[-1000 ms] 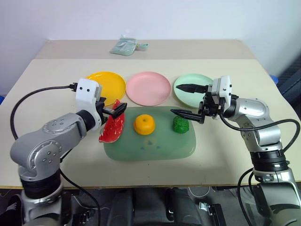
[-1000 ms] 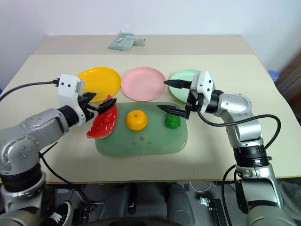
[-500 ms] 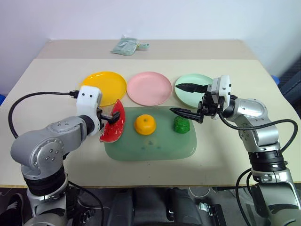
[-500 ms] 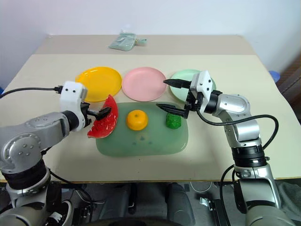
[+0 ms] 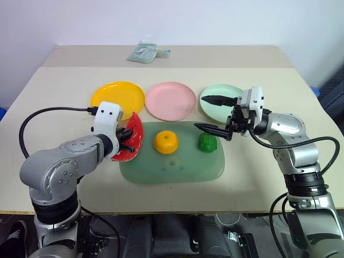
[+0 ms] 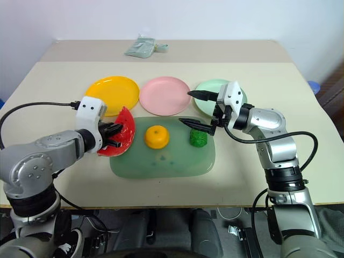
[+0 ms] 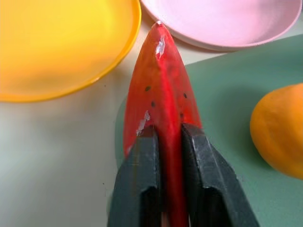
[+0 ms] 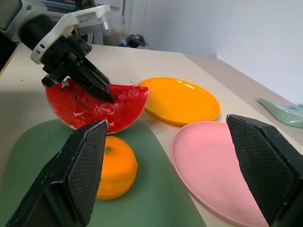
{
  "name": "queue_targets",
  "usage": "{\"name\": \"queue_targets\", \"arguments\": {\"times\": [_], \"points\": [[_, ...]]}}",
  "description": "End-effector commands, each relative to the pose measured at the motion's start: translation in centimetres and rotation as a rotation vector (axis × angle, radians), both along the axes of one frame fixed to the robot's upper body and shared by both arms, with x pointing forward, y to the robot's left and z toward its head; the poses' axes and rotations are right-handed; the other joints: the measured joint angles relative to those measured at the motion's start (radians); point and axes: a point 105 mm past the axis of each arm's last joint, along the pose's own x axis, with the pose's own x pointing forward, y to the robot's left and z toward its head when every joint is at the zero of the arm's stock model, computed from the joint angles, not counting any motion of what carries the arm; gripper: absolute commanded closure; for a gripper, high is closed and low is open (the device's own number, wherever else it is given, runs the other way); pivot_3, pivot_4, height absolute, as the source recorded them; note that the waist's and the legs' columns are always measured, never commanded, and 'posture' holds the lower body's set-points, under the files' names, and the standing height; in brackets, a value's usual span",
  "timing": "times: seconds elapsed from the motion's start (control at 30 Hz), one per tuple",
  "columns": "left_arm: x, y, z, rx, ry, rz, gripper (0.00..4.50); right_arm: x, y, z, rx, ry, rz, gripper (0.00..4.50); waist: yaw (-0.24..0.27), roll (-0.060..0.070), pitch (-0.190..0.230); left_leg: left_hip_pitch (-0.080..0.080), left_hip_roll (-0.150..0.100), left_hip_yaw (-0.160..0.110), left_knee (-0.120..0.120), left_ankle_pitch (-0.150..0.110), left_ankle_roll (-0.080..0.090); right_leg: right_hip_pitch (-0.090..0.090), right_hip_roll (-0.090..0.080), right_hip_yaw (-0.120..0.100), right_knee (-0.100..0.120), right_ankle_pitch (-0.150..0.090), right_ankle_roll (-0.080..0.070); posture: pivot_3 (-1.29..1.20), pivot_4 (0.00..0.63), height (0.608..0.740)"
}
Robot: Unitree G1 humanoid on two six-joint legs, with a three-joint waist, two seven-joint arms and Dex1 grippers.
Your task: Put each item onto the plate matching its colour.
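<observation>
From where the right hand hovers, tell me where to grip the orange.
Grip the orange across its widest middle, coming down from above. It is round, sits alone on the mat, and has free space on both sides between the watermelon and the green vegetable. The right hand is already open.

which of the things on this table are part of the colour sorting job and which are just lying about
Part of the job:
- watermelon wedge
- orange fruit
- dark-green vegetable
- yellow plate
- pink plate
- mint plate

Just lying about:
- pale-green packet
- translucent green mat
</observation>
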Motion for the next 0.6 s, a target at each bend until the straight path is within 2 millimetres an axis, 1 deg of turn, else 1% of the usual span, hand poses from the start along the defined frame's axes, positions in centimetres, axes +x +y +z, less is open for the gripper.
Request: {"name": "queue_targets", "arguments": {"times": [0.03,0.1,0.17,0.23,0.33,0.37,0.43,0.5,0.6], "points": [[0.4,-0.7,2.5,0.026,-0.088,-0.037,4.22,-0.4,-0.1,1.0,0.006,-0.053,-0.001,0.37,0.001,0.0,0.0,0.0,0.0,0.0,0.0,0.0,0.0,0.0,0.0,0.0,0.0,0.0,0.0,0.0,0.15,0.74],[0.7,-1.0,3.4,0.033,-0.118,-0.06,4.22,-0.3,0.0,1.0,0.007,-0.053,-0.001,0.37,-0.002,0.0,0.0,0.0,0.0,0.0,0.0,0.0,0.0,0.0,0.0,0.0,0.0,0.0,0.0,0.0,0.15,0.74],[1.7,-1.2,5.1,0.036,-0.17,-0.071,4.22,-0.3,0.1,1.0,0.008,-0.056,-0.003,0.37,-0.002,0.0,0.0,0.0,0.0,0.0,0.0,0.0,0.0,0.0,0.0,0.0,0.0,0.0,0.0,0.0,0.15,0.74],[2.9,-1.8,7.1,0.038,-0.242,-0.102,4.22,0.0,0.1,1.2,0.013,-0.069,-0.015,0.37,-0.002,0.0,0.0,0.0,0.0,0.0,0.0,0.0,0.0,0.0,0.0,0.0,0.0,0.0,0.0,0.0,0.15,0.74],[5.3,-2.3,8.4,-0.009,-0.346,-0.133,4.22,0.6,0.0,1.7,0.023,-0.094,-0.042,0.37,-0.001,0.0,0.0,0.0,0.0,0.0,0.0,0.0,0.0,0.0,0.0,0.0,-0.001,0.0,0.0,0.0,0.15,0.74],[6.4,-2.2,8.3,-0.01,-0.364,-0.12,4.22,0.8,0.0,1.8,0.024,-0.102,-0.053,0.37,0.0,0.0,0.0,0.0,0.0,0.001,0.0,0.0,0.0,0.0,0.0,0.0,-0.001,0.0,0.0,0.0,0.15,0.74],[8.3,-3.0,8.3,-0.031,-0.424,-0.166,4.22,1.0,0.0,1.9,0.026,-0.114,-0.067,0.37,0.002,0.0,0.0,0.0,0.0,0.001,0.0,0.0,0.0,0.0,0.0,0.0,-0.001,0.0,0.0,0.0,0.15,0.74],[10.2,-4.1,7.0,-0.022,-0.417,-0.21,4.22,1.4,-0.1,1.9,0.017,-0.124,-0.092,0.37,0.001,0.0,0.0,0.0,0.0,0.001,0.0,0.0,0.0,0.0,0.0,0.0,-0.001,0.0,0.0,0.0,0.15,0.74],[12.0,-5.5,5.2,-0.009,-0.407,-0.264,4.22,2.2,-0.4,2.4,0.029,-0.16,-0.159,0.37,0.002,0.0,0.0,-0.001,-0.001,0.002,0.0,0.0,0.0,0.0,0.0,0.0,-0.002,0.0,0.0,0.0,0.15,0.74]]}}
